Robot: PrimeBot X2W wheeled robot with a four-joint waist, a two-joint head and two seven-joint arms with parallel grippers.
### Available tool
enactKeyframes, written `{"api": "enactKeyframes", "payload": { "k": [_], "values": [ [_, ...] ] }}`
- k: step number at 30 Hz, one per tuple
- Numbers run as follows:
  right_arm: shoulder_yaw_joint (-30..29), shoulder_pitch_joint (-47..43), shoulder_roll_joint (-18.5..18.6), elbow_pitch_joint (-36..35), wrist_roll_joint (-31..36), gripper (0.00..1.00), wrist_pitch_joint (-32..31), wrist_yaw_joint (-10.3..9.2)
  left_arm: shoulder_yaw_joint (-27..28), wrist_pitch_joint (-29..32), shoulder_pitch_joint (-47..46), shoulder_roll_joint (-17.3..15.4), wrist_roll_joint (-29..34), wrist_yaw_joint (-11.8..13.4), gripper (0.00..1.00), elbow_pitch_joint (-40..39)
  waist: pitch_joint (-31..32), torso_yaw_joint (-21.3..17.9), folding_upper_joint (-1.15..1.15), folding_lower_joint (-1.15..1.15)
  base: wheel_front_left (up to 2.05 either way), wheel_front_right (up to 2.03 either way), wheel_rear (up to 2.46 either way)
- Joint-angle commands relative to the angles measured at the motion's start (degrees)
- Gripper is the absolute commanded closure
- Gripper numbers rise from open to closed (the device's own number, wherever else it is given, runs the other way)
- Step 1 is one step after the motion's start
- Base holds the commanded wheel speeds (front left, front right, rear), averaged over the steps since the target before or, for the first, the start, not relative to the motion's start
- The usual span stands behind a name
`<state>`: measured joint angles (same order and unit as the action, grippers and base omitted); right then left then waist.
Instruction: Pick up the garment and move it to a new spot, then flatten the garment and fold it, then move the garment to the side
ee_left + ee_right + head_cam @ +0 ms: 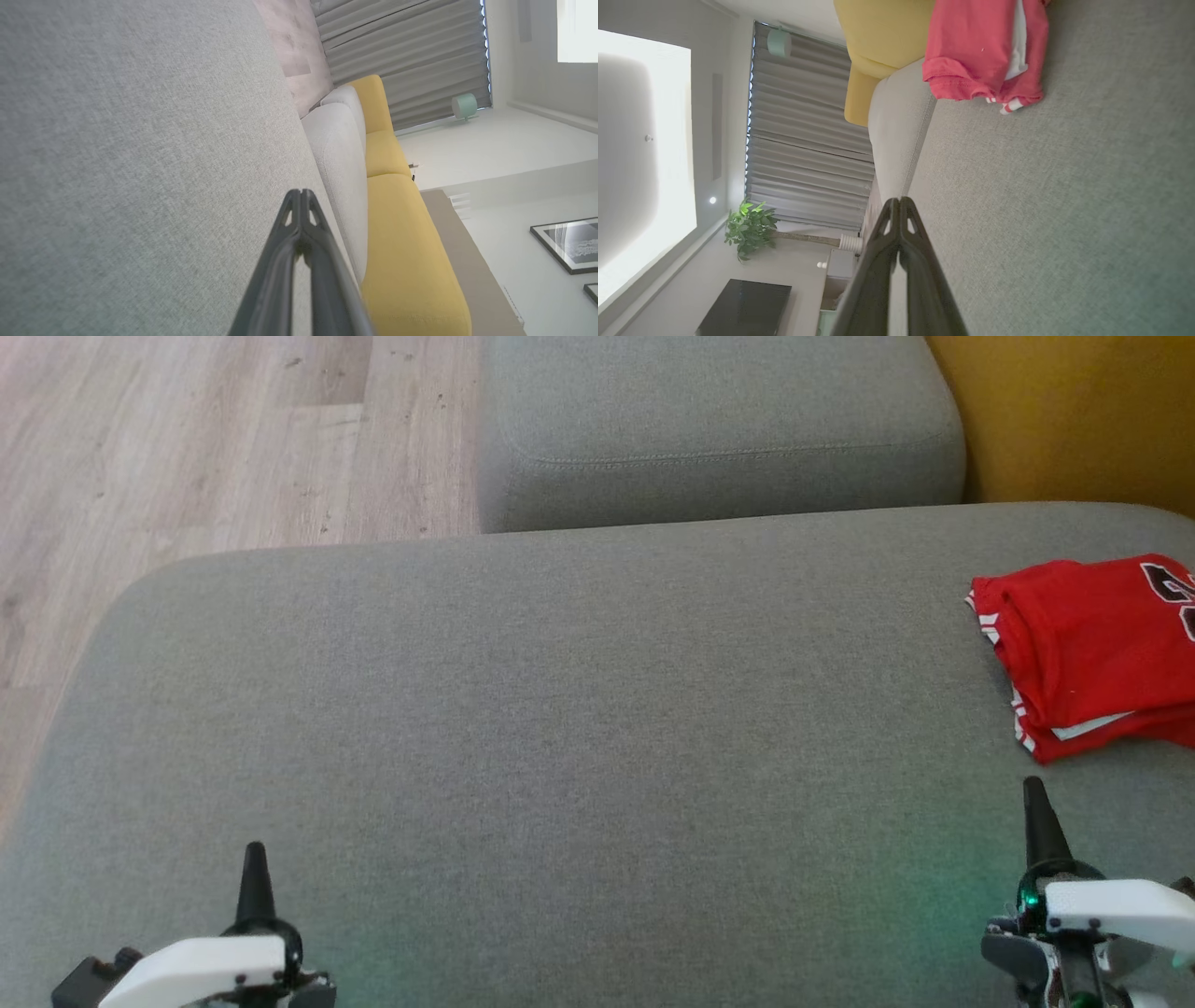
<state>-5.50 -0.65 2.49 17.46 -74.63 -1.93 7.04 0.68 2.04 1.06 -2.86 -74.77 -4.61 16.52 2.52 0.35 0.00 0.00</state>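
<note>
Both grippers closed, empty; folded red garment (1092, 653) on grey cushion (560, 709)

Grey cushion (560, 709) lies open; folded red garment (1092, 653) occupies its right edge.

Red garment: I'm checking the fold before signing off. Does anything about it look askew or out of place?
Slightly untidy, nothing damaged. The red garment lies folded at the right side of the grey cushion, but its layers do not line up: a white inner layer peeks out along the near edge.
</note>
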Motion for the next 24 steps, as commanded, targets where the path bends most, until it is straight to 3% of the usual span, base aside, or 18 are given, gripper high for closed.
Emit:
{"api": "enactKeyframes", "payload": {
  "k": [1,24],
  "values": [
    [0.64,3.3,0.32,-2.32,-2.43,1.0,-0.76,0.38,2.47,0.62,-3.77,-0.05,-2.22,-0.56,1.0,-1.97,-0.24,-0.03,0.0,0.0,0.0,0.0,0.0],
    [-0.95,6.65,0.39,-3.38,-16.78,1.0,-4.37,0.45,5.66,4.25,-7.08,-0.02,-16.65,-2.76,1.0,-2.43,-2.58,-0.33,0.0,0.0,0.0,0.0,0.0]
  ]
}}
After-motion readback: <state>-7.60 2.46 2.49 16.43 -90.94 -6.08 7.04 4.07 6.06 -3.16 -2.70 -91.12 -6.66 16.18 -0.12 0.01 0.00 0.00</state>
